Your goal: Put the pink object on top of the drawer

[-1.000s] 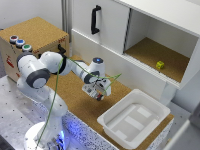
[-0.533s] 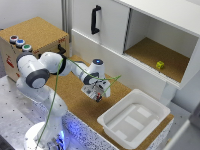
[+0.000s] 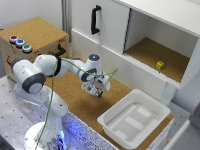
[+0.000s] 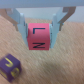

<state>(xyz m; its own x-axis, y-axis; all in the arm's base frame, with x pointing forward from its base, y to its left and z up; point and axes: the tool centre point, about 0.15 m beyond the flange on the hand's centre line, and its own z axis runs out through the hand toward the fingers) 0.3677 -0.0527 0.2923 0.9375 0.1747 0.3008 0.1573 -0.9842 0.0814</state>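
Exterior view, reading from nine o'clock across to three: the drawer sits at about ten o'clock, its cork top bare apart from three round buttons near the front edge. At the centre our gripper hangs just above the cork bench, a white tray lies at five o'clock, and a small yellow cube rests in the open cabinet shelf at two o'clock.

The wrist view shows the pink object, a block with black lettering, sitting between the two fingers, which stand close on either side of it. We judge them closed on the block, or all but closed; it is clear of the cork. A purple cube lies near it on the bench.

To do this step well, we should make sure the grip is square and firm, lift straight up until the block clears the drawer's height, then carry it toward ten o'clock, aiming for the bare cork behind the buttons and lowering gently before letting go.
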